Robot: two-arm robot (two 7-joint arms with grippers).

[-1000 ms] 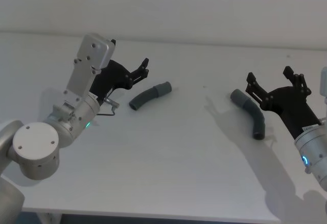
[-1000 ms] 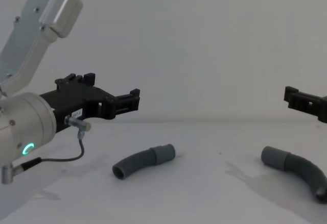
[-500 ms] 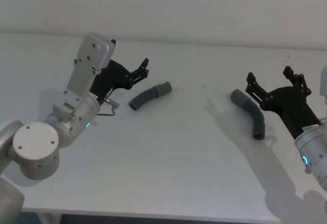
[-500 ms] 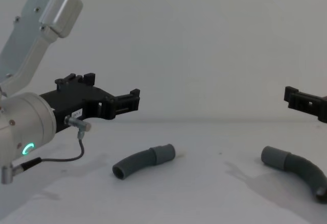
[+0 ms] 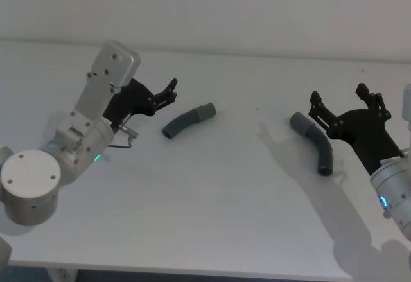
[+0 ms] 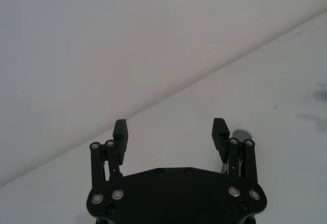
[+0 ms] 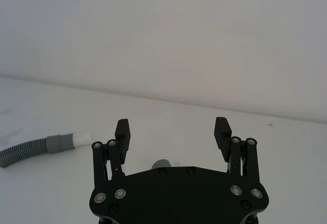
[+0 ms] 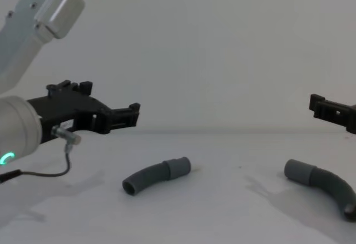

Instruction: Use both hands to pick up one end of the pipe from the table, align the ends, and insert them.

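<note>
Two pipe pieces, each a short curved dark grey ribbed hose, lie on the pale tabletop [image 5: 212, 198], well apart from one another. The left pipe piece [image 5: 186, 121] rests flat with its smooth, lighter grey left cuff [image 5: 207, 110] turned toward the far right and its plain ribbed end toward the robot. In the chest view this piece [image 8: 150, 177] arches slightly, with the cuff [image 8: 178, 167] at its right end. The right pipe piece [image 5: 316, 146] lies with its right cuff [image 5: 298, 123] at the far end and its ribbed end bent toward the near edge; the chest view shows it [image 8: 328, 187] low at the right, cuff [image 8: 299, 171] leftward. Bare tabletop lies between the two pieces.

The left gripper [image 5: 168, 92] hangs above the tabletop, near the left piece and on its left, not touching it; its fingers [image 6: 120, 129] are spread apart and hold nothing. It sits on a silver wrist [image 5: 80, 144] with a green ring light [image 8: 6, 158] and a thin cable [image 8: 39, 172]. The right gripper [image 5: 338, 96] is raised just beside the right piece, fingers [image 7: 220, 128] likewise released and apart; in the right wrist view the cuff [image 7: 162, 163] shows between them, behind the gripper body. A plain pale wall [image 8: 222, 44] backs the scene.
</note>
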